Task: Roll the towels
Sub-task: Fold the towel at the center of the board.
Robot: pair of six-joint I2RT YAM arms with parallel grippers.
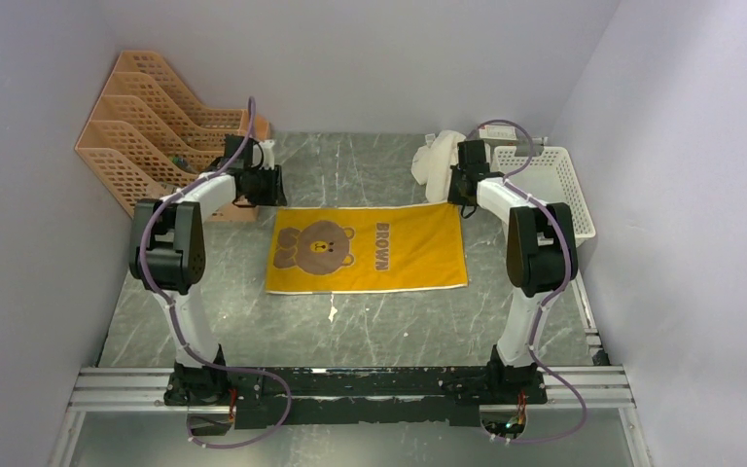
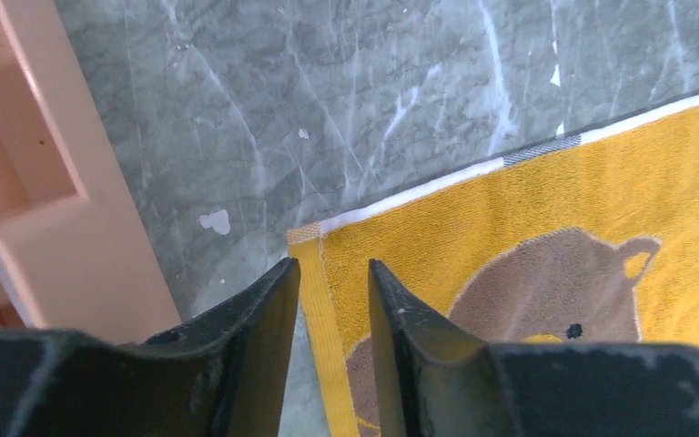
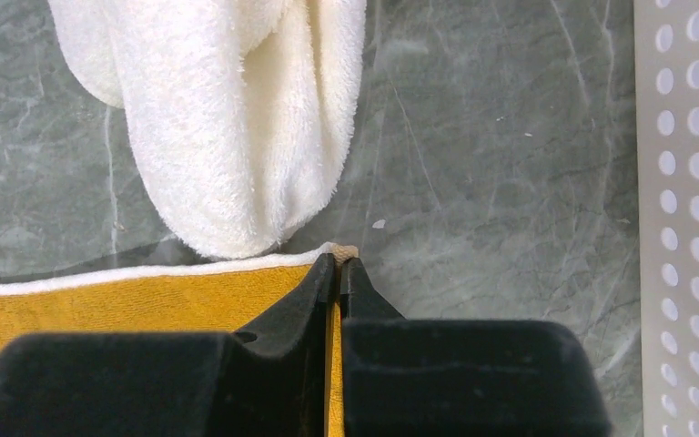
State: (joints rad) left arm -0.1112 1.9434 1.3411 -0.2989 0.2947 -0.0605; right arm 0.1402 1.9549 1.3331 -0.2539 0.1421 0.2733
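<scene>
At towel corners, arms outstretched — right fingers pinch, left fingers gape.

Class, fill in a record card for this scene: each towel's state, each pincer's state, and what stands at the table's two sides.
yellow towel: spread flat, bear print up, not rolled
white towel: bunched by the yellow towel's far right corner
left pincer: open, fingers either side of the yellow towel's far left corner
right pincer: shut on the yellow towel's far right corner
left side: orange rack
right side: white basket
</scene>
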